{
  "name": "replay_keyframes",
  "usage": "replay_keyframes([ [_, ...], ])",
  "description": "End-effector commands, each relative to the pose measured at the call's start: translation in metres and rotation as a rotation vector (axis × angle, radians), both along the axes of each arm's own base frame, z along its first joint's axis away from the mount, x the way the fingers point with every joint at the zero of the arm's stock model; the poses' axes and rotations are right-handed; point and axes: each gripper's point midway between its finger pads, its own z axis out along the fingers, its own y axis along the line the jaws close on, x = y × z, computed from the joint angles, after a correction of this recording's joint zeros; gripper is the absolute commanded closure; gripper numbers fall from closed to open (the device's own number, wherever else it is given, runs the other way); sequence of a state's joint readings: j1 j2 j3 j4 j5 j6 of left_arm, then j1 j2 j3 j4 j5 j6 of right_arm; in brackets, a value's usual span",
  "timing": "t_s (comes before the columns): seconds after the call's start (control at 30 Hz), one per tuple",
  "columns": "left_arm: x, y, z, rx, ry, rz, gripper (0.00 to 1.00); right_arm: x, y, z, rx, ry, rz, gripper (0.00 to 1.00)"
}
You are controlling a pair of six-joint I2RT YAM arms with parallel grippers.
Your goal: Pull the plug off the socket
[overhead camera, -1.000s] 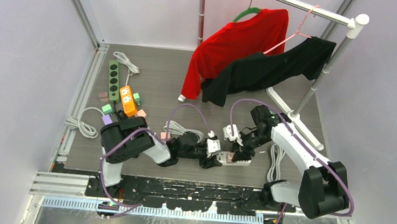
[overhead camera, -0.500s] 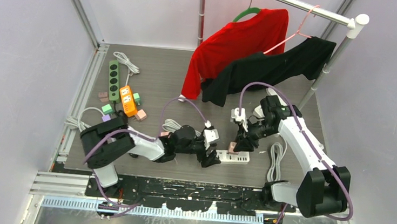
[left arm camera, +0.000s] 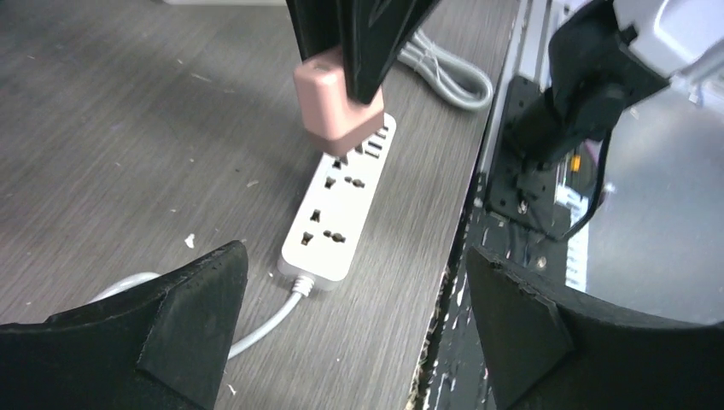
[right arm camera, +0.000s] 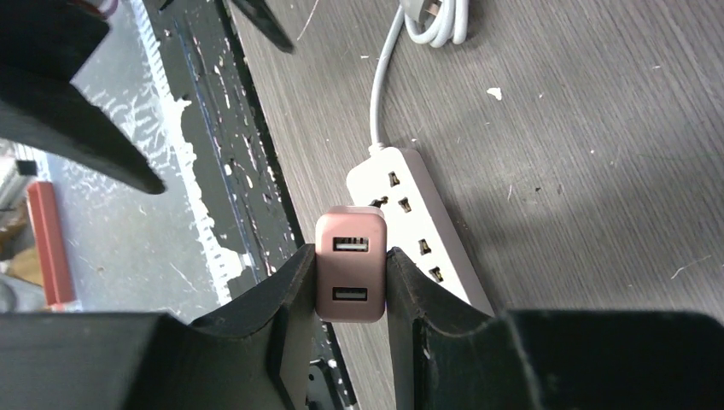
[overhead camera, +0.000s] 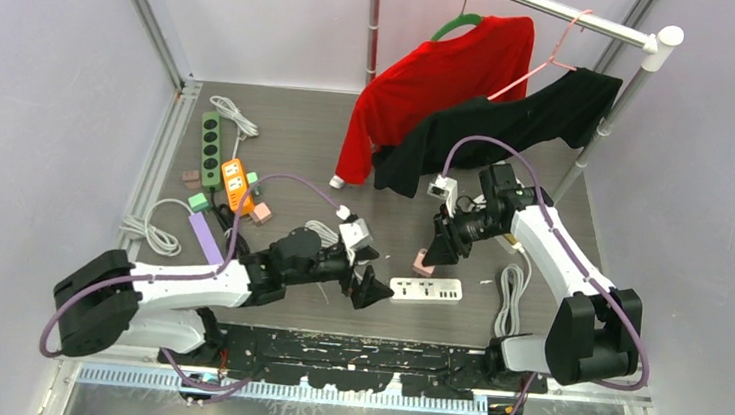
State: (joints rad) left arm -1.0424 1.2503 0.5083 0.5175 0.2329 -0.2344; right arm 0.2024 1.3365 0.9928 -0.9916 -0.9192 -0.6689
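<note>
The plug (right arm camera: 351, 275) is a pink two-port USB adapter, pinched between the fingers of my right gripper (right arm camera: 352, 256), which is shut on it. It hangs just above the far end of the socket (overhead camera: 425, 291), a white power strip lying flat near the table's front edge; plug (overhead camera: 423, 267) and strip appear apart. The left wrist view shows the plug (left arm camera: 337, 111) over the strip (left arm camera: 341, 205), its prongs hidden. My left gripper (overhead camera: 364, 290) is open and empty just left of the strip's cable end, its jaws spread wide (left arm camera: 356, 256).
A green power strip (overhead camera: 211, 149), an orange adapter (overhead camera: 237, 186) and small coloured plugs lie at the back left. Coiled white cables (overhead camera: 156, 229) (overhead camera: 511, 295) lie at both sides. A clothes rack holds a red shirt (overhead camera: 435, 83) and a black garment (overhead camera: 496, 128). The table's near edge (left arm camera: 461, 256) is close.
My left gripper opened, let go of the strip and drew back to the left. My right gripper rose with the pink plug, away from the strip.
</note>
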Motion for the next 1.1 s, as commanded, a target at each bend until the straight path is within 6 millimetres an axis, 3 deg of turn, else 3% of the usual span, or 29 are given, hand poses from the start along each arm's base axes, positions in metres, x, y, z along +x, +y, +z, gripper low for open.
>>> replay_keyframes([
  [0.0,0.009,0.003,0.036,-0.078,0.112,0.104,0.02,0.012,0.008,0.009,0.038,0.063,-0.084,0.98],
  [0.27,0.016,-0.019,0.046,-0.15,0.313,0.201,0.02,0.015,0.01,0.007,0.042,0.1,-0.112,0.95],
  [0.3,0.018,-0.023,0.039,-0.12,0.319,0.231,0.01,0.015,0.01,0.006,0.041,0.101,-0.113,0.95],
  [0.53,0.037,-0.022,0.025,0.115,0.2,0.551,0.0,0.015,0.01,0.005,0.037,0.107,-0.116,0.95],
  [0.67,0.034,-0.031,0.024,0.169,0.132,0.566,0.0,0.016,0.01,0.005,0.039,0.106,-0.116,0.94],
  [0.83,0.032,-0.047,0.029,0.168,0.098,0.552,0.04,0.015,0.011,0.004,0.038,0.114,-0.114,0.93],
  [0.93,0.036,-0.054,0.026,0.184,0.099,0.574,0.18,0.014,0.011,0.003,0.039,0.117,-0.116,0.93],
  [1.07,0.043,-0.059,0.018,0.232,0.085,0.614,0.2,0.014,0.011,0.004,0.04,0.117,-0.115,0.92],
])
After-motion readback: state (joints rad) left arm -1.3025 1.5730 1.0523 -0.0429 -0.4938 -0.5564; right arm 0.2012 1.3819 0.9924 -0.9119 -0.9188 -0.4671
